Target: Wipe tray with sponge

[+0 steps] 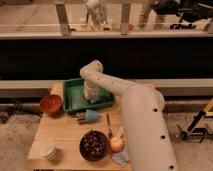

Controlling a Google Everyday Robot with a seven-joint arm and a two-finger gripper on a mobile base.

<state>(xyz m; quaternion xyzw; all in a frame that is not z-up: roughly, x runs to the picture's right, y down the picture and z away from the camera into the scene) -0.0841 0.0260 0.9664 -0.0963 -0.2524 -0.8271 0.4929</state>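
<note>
Reaching from the lower right of the frame toward the centre, the white robot arm bends at an elbow near the upper middle and drops its gripper into the green tray. The gripper sits low in the right half of the tray, close to the near wall; whether it is open, closed or gripping anything cannot be told from this view. A small light-blue patch just at the gripper tip is likely the sponge, lying on the tray floor in the tray's right part, but its outline is not clear.

Camera view, remaining items: the tray rests at the far edge of a light wooden table, slightly left of frame centre. Just beside the tray's left wall stands a round orange-brown bowl. In front of the tray, near the table's middle, a light-blue cup-shaped object with a metallic end lies on its side. At the lower left corner of the table is a white cup. At lower centre a dark bowl holding small dark round pieces stands beside an orange-yellow fruit, and a pale grey-blue flat piece lies at the table's near edge. A thin utensil lies between the cup-shaped object and the arm.
</note>
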